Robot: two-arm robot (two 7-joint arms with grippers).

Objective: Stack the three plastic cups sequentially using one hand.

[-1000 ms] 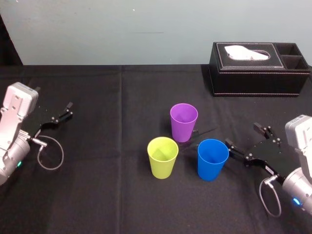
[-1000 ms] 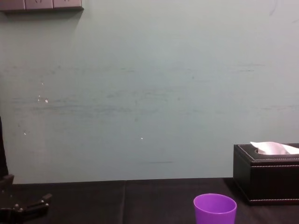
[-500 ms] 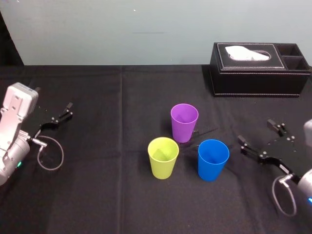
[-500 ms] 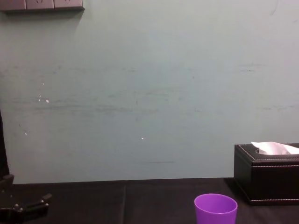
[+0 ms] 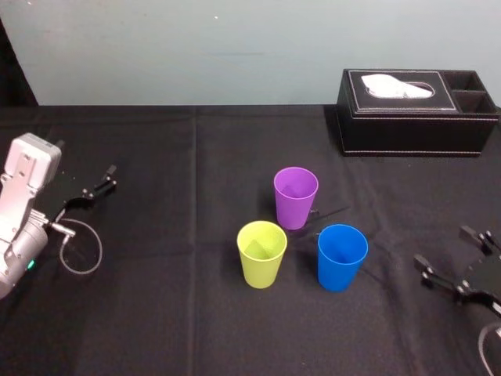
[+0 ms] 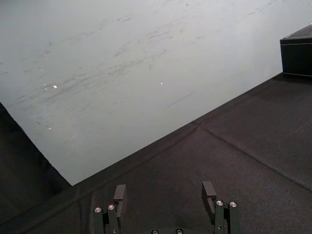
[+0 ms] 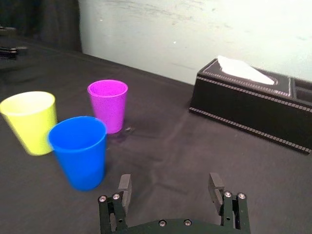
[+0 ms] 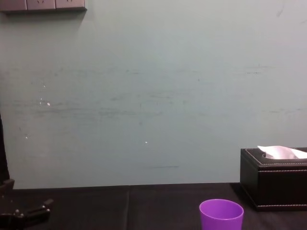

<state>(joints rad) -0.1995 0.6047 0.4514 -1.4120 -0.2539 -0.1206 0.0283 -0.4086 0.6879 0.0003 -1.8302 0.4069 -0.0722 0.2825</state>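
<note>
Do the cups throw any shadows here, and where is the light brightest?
Head view: hardly any shadow shows on the black cloth, but the purple cup and yellow-green cup are shaded inside. Right wrist view: the wall glows brightest behind the tissue box.

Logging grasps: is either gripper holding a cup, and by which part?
Nothing is held. The right gripper is open and empty, clear of the blue cup; the left gripper is open too.
</note>
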